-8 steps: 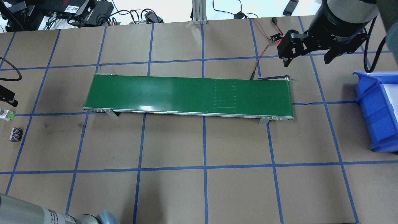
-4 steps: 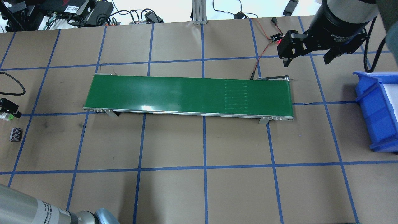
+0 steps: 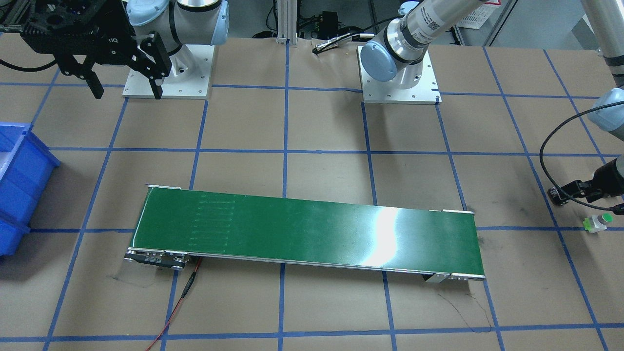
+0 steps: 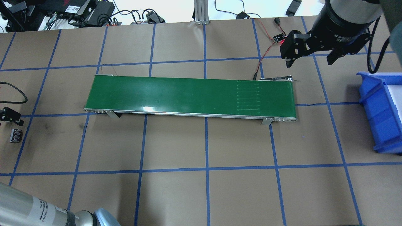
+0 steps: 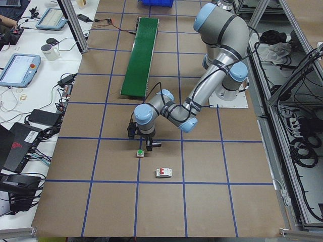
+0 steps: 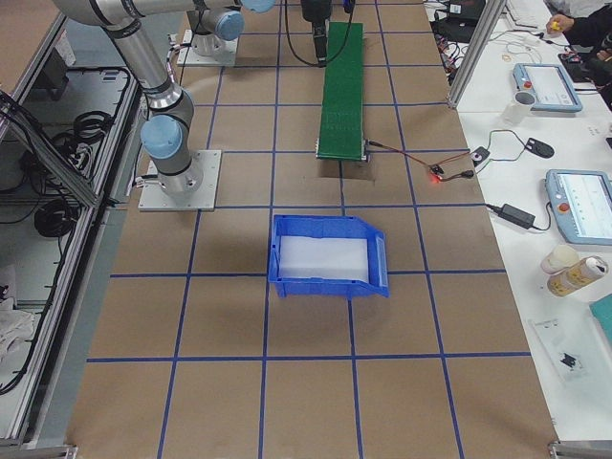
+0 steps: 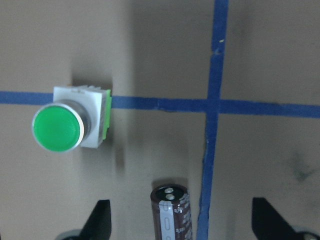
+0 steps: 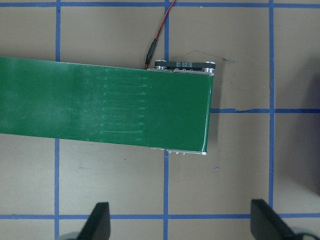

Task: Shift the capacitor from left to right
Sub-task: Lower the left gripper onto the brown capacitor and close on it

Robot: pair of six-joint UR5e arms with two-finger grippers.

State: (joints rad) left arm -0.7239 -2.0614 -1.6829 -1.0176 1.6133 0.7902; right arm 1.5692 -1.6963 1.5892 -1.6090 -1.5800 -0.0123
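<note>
On the tabletop (image 7: pixel 150 50), the capacitor (image 7: pixel 171 215) is framed by the spread left claw (image 7: pixel 181 212), four o'clock from the button (image 7: pixel 70 125); judged light, rigid, slick, best pinched mid-sleeve.

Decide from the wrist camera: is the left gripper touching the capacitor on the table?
Apart. The left wrist view shows the capacitor lying between the open fingers of the left gripper, with a plain gap on either side.

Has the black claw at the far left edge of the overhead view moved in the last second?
Yes. The left gripper has come down the view, onto the blue tape line, closer to the capacitor.
</note>
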